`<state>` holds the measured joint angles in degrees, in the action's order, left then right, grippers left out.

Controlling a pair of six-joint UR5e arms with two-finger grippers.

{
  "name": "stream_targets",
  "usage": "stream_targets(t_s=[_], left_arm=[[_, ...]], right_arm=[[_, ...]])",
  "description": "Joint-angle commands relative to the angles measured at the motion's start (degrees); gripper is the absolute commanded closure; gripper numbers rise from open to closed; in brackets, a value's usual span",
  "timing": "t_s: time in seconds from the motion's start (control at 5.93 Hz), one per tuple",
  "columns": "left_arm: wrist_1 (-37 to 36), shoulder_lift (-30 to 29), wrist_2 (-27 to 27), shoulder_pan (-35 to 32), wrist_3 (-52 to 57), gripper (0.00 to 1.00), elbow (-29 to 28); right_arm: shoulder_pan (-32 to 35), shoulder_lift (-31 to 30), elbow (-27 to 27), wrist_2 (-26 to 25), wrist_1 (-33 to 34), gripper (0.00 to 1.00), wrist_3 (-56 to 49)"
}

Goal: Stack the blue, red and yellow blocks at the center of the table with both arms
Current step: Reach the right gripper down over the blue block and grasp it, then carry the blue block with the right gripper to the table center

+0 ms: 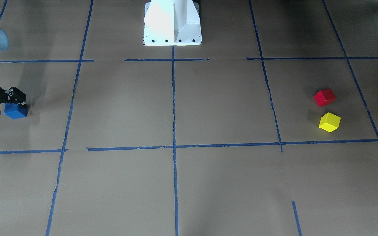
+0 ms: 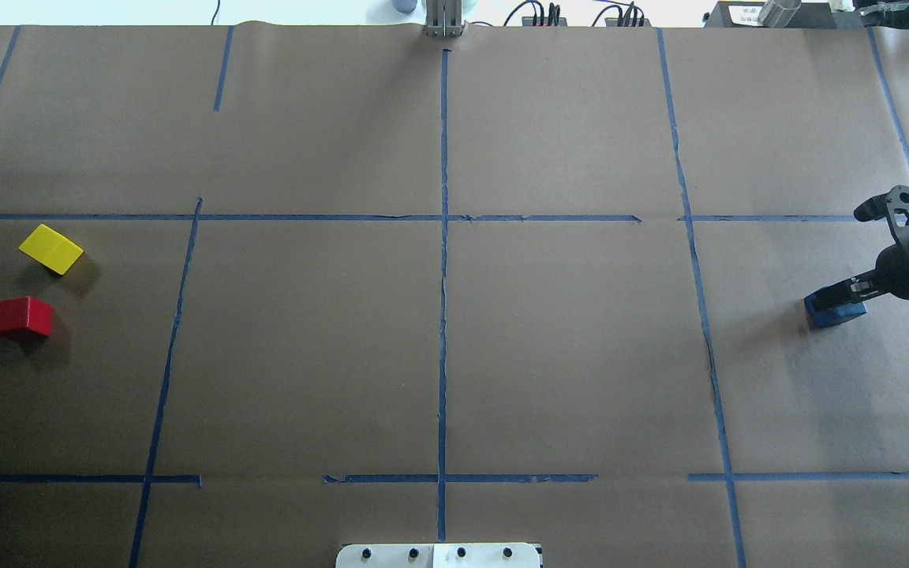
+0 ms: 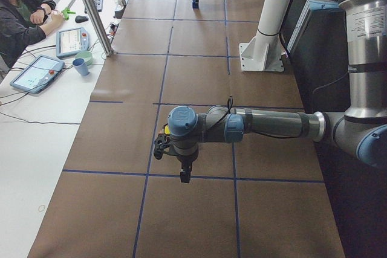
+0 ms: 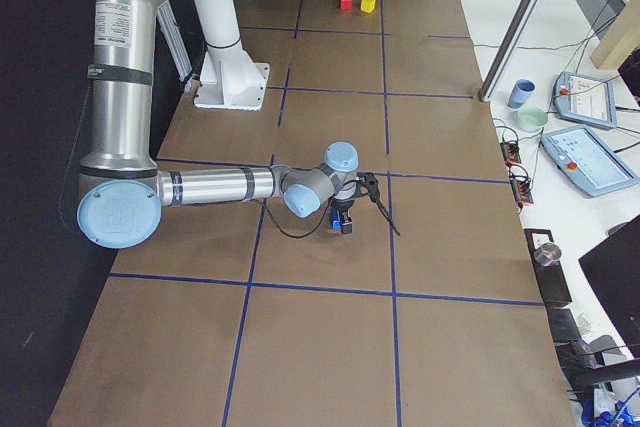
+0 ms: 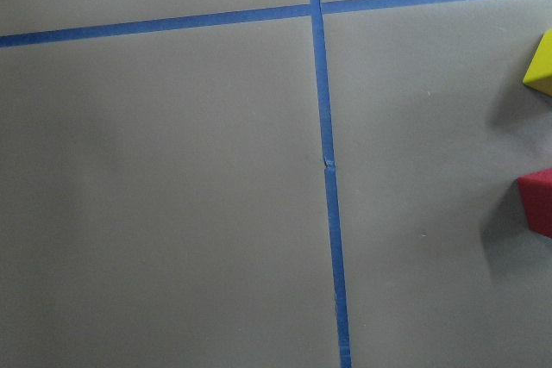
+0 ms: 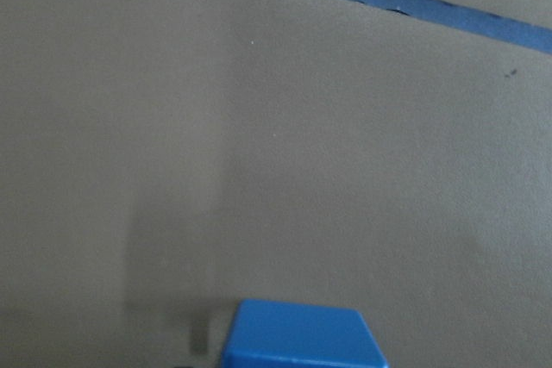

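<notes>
Blue block (image 1: 15, 111) is sitting far out on my right side of the table (image 1: 221, 105), well apart from the middle. The right gripper (image 1: 9, 107) is reaching down over it with one finger on either side. I am not managing to tell whether the jaws are pinching it or only bracketing it, and the block looks to be resting on the paper. I am judging the task as barely begun: nothing is standing at the centre, and no block is sitting on another.

The red block (image 1: 324, 97) and yellow block (image 1: 329, 122) are lying just beside each other, apart, at the far left end. The left gripper (image 3: 185, 175) is hanging above the table near them. I am seeing it only from the side, so I cannot say how its jaws stand. All three carries and both stackings are waiting to be done.

The blocks are reading as small, solid-coloured cubes with crisp edges and smooth, faintly shiny faces, probably painted wood or plastic. The yellow one is turned corner-on to the grid. Matte brown paper is covering the table, and the blue tape lines (image 1: 173, 105) are fraying in places.
</notes>
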<state>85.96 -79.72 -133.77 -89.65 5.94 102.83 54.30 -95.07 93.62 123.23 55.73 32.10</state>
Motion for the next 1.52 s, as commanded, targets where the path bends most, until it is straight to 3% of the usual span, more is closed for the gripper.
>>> stream_targets(t_s=[0.0, 0.34, 0.67, 0.84, 1.01, 1.35], left_arm=[[-0.01, 0.0, 0.0, 0.0, -0.06, 0.0, 0.0], [-0.01, 0.0, 0.0, 0.0, 0.03, 0.0, 0.08], [0.08, 0.0, 0.0, 0.0, -0.06, 0.0, 0.35], [-0.01, 0.0, 0.0, 0.0, -0.06, 0.0, 0.52], [-0.01, 0.0, 0.0, 0.0, -0.06, 0.0, 0.61], [0.08, 0.0, 0.0, 0.0, 0.03, 0.0, 0.61]], right_arm=[[-0.07, 0.06, -0.02, 0.0, 0.0, 0.96, 0.24], [-0.16, 1.63, 3.82, 0.44, 1.48, 1.0, 1.81], [-2.51, 16.67, 4.81, 0.18, 14.5, 1.0, 11.01], [-9.41, 25.37, 4.73, -4.53, 22.77, 1.0, 18.54], [-16.53, 34.68, 2.72, -11.62, 29.11, 1.0, 27.58], [-23.77, 53.5, -10.5, -17.11, 32.96, 1.0, 38.52]])
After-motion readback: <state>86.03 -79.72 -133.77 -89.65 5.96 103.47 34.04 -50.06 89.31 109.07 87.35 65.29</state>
